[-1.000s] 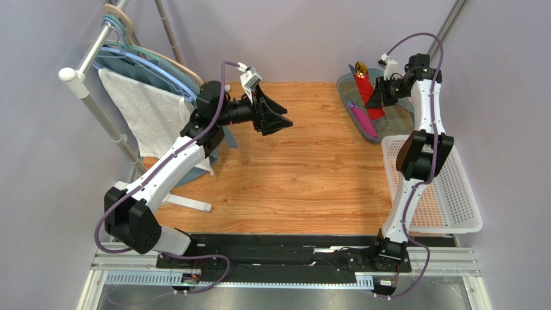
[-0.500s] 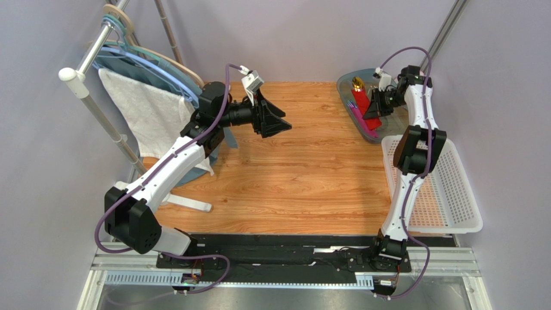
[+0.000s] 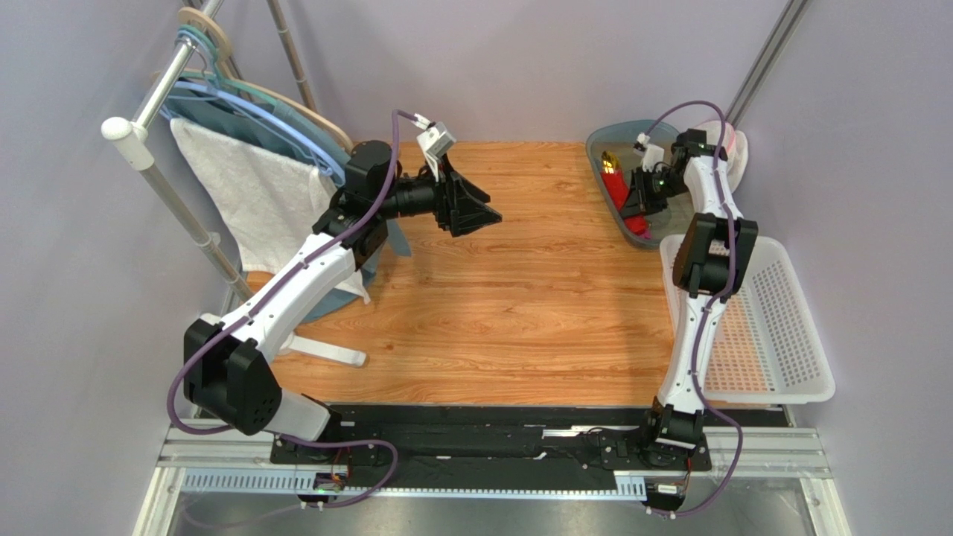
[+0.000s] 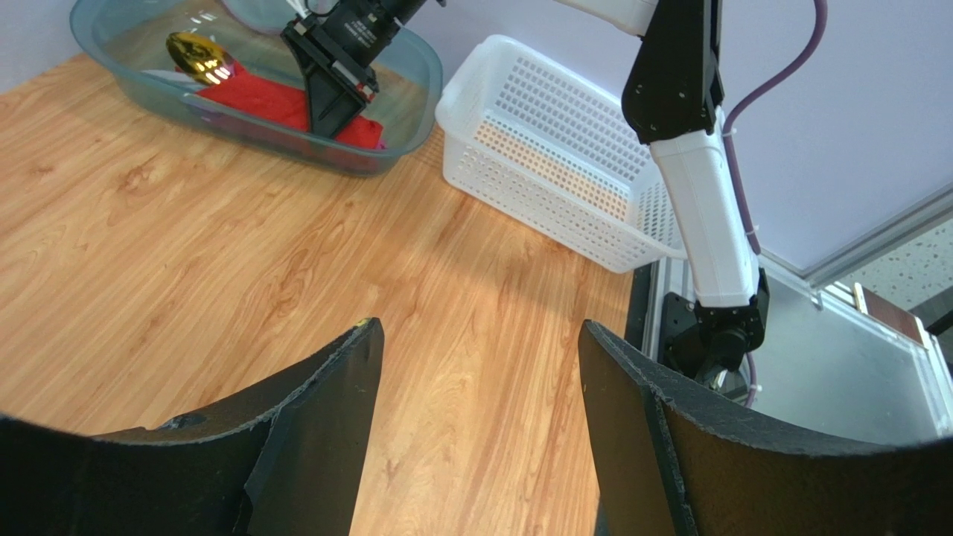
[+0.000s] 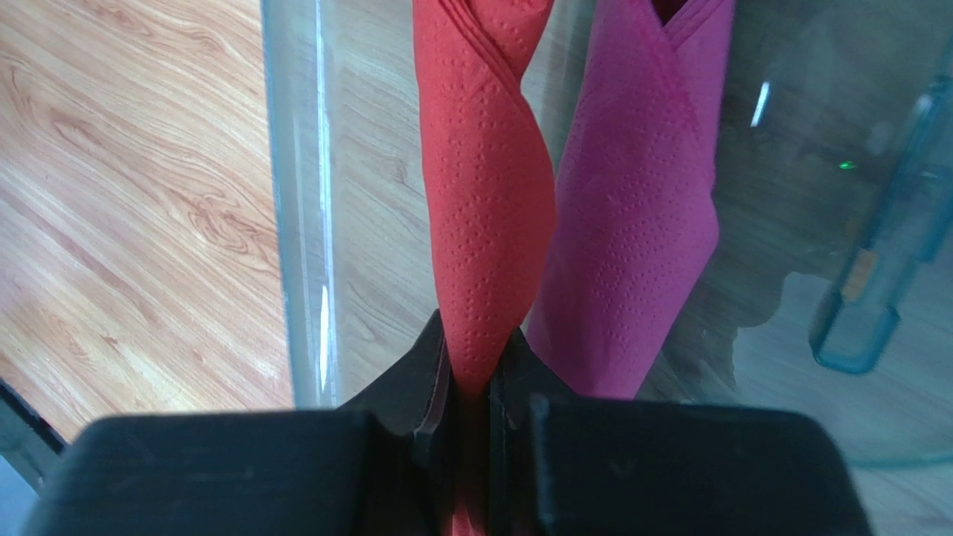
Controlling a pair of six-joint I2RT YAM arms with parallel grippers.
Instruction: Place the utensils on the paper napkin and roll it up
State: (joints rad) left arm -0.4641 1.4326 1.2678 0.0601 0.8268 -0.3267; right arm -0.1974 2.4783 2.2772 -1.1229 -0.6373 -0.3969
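The paper napkin (image 5: 487,223) is a red, twisted roll hanging from my right gripper (image 5: 472,335), whose jaws are shut on its end. From the top view that gripper (image 3: 647,192) is low inside the clear teal bin (image 3: 593,140) at the back right, with the red napkin (image 3: 637,223) under it. My left gripper (image 3: 487,212) hovers over the back middle of the wooden table. Its jaws stand open with nothing between them, as the left wrist view shows (image 4: 477,329). No silver utensils show; they are hidden or out of view.
A magenta napkin roll (image 5: 638,223) lies beside the red one in the bin, along with a shiny gold piece (image 4: 199,56). A white perforated basket (image 3: 772,335) stands at the right edge. A rack with a white towel (image 3: 252,195) and hangers is at the left.
My right gripper has carried the red napkin roll down into the teal bin. The left arm has barely moved.
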